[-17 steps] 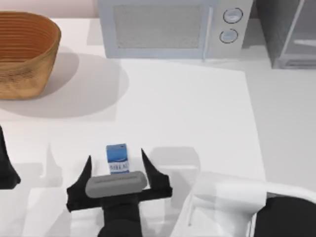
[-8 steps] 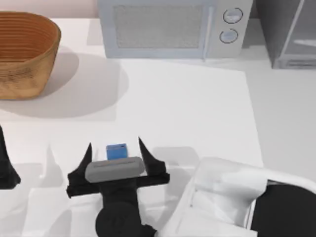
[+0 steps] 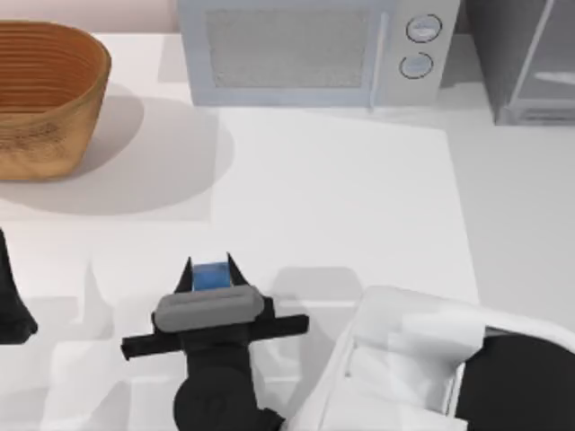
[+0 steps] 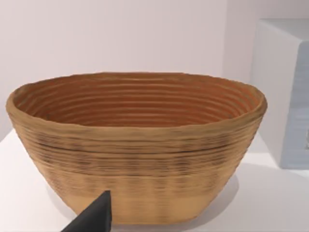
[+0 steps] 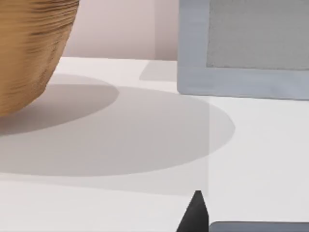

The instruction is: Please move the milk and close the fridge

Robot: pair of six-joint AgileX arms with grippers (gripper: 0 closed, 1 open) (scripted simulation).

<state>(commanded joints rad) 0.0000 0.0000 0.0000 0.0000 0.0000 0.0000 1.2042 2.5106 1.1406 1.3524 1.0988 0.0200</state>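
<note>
Rendered kitchen mock-up. White countertop (image 3: 359, 197), light-grey microwave (image 3: 310, 49) with two round dials at the back, grey fridge (image 3: 526, 58) in the back right corner, woven basket (image 3: 45, 94) on the left. Plain pale wall behind.

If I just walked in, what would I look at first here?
Probably the right tool near the front of the table, its fingers pinched on the little blue milk. Next, the big woven basket at the back left, and the grey microwave with two round dials at the back. The left tool sits parked at the left edge.
</note>
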